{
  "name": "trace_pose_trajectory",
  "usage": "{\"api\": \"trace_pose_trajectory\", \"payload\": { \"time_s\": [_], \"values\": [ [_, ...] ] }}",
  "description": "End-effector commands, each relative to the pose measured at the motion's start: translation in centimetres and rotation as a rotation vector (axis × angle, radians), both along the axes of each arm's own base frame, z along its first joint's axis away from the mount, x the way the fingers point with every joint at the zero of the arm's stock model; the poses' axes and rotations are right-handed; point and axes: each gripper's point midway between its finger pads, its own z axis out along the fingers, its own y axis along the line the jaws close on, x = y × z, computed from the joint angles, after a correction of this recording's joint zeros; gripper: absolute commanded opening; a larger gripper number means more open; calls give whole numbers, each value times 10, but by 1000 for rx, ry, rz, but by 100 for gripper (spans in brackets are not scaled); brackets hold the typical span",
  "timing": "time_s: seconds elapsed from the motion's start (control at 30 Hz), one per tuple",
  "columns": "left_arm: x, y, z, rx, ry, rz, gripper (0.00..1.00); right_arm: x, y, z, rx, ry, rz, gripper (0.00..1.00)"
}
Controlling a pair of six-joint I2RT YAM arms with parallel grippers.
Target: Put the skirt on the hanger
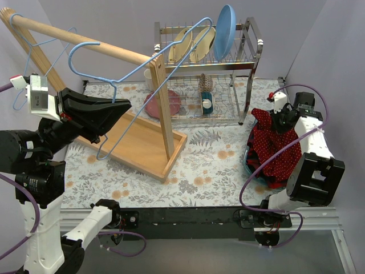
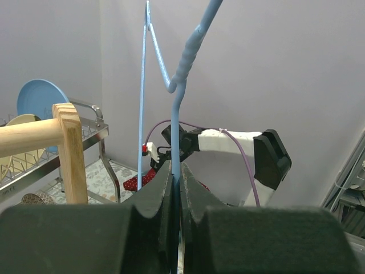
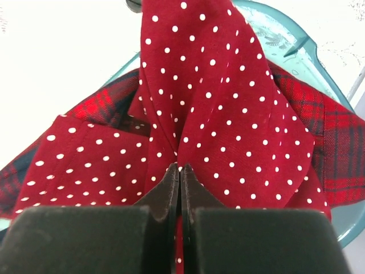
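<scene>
My right pincer [image 3: 179,171] is pressed together on a fold of the small red cotton skirt with tiny white polka dots [image 3: 217,103]. The skirt is bunched at the right side of the table, draped over a red-and-dark plaid shirt [image 3: 336,131] inside a translucent teal plastic tub [image 3: 296,34]. My left pincer [image 2: 175,171] is clamped on the thin light-blue wire hanger [image 2: 178,108], holding it up on the left, near the slanted wooden rail stand [image 1: 165,103] and well apart from the skirt. I judge the cloth to be light, soft and limp. It will sag and fold wherever I don't support it, and a pinch in the middle just makes a drooping bundle. Taking hold at the waistband edge looks better, though I cannot make it out here. The wire is stiff and probably slick, so the fabric could slide off.
</scene>
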Motion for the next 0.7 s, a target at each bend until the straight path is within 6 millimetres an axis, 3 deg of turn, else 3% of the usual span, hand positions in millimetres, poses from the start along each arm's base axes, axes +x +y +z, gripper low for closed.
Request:
{"api": "trace_pose_trajectory", "payload": {
  "time_s": [0.0, 0.03, 0.07, 0.13, 0.17, 0.2, 0.27, 0.3, 0.4, 0.5, 0.67],
  "values": [
    [0, 2, 1, -5, -6, 21, 0, 12, 13, 63, 30, -151, 56, 1],
    [-1, 2, 2, -5, -9, 19, 0, 11, 15, 75, 36, -176, 63, 1],
    [-1, 2, 2, -4, -11, 19, 0, 11, 18, 107, 32, -251, 65, 1],
    [0, 2, 3, -4, -9, 17, 0, 8, 28, 142, 54, -325, 97, 1],
    [0, 1, 4, -4, -11, 17, 0, 0, 34, 161, 68, -354, 108, 1],
    [0, 1, 4, -2, -14, 15, 0, -2, 41, 193, 80, -424, 137, 1],
    [0, 1, 6, -3, -17, 15, 0, -15, 51, 225, 101, -475, 166, 1],
    [1, 1, 5, -1, -14, 12, 0, -21, 59, 252, 118, -531, 194, 1],
    [0, 1, 6, -2, -17, 14, 0, -39, 77, 291, 162, -593, 256, 1],
    [0, 1, 5, -2, -15, 12, 0, -54, 95, 312, 221, -616, 319, 1],
    [-2, 1, 5, -4, -16, 12, 0, -80, 130, 369, 324, -703, 437, 1]
  ]
}}
